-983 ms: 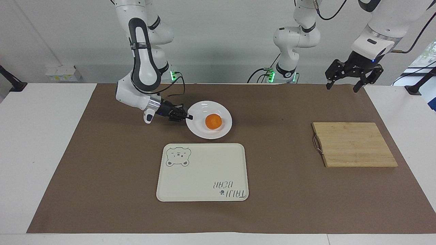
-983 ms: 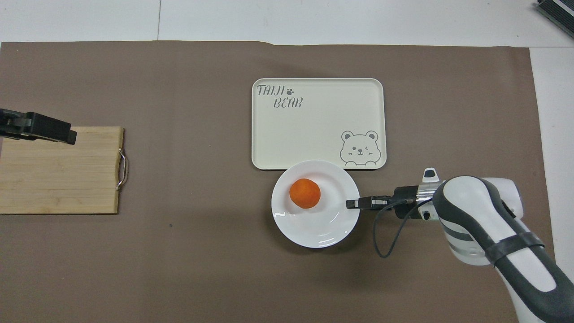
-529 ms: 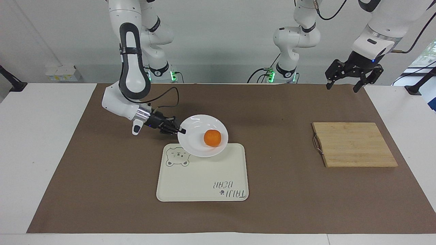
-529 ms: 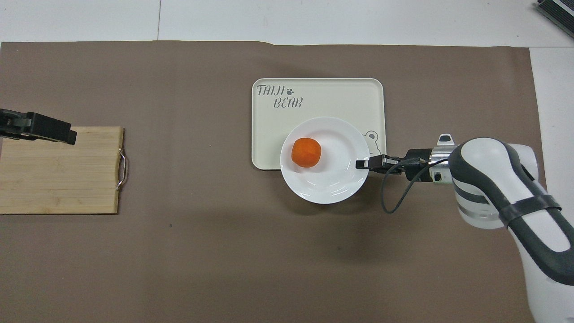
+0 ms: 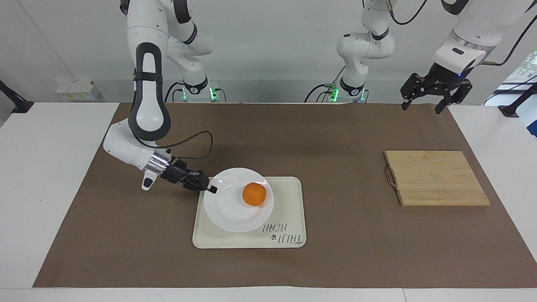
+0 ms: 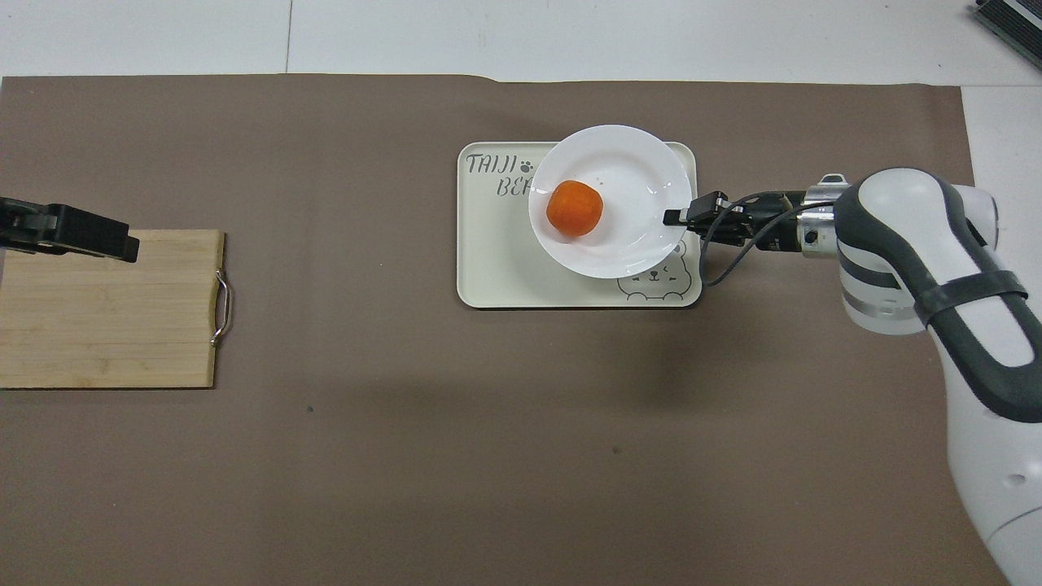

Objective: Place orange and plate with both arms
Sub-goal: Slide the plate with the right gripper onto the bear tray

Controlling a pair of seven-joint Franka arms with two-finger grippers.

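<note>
Two arms: you had both in view, only the right one engaged.
Right hand (image 5: 208, 188): you had it pinching the rim of the plate (image 5: 228, 212) on the side toward the right arm's end of the bench, reaching in low and at a slant.
Plate: it was over the tray (image 5: 289, 201), covering the top of the bear print; whether its base touched the tray I could not tell.
Orange (image 5: 254, 194): it sat in the plate, off centre, away from the pinched rim.
Key relation: the plate extended from the right hand toward the tray's middle, so in my judgement your next move was straight down, then release.
Risk: a tilt at release could roll the orange.
Left hand (image 5: 434, 91): it hung spread, waiting above the cutting board (image 5: 436, 178).
Bench (image 5: 344, 134): brown covering.
</note>
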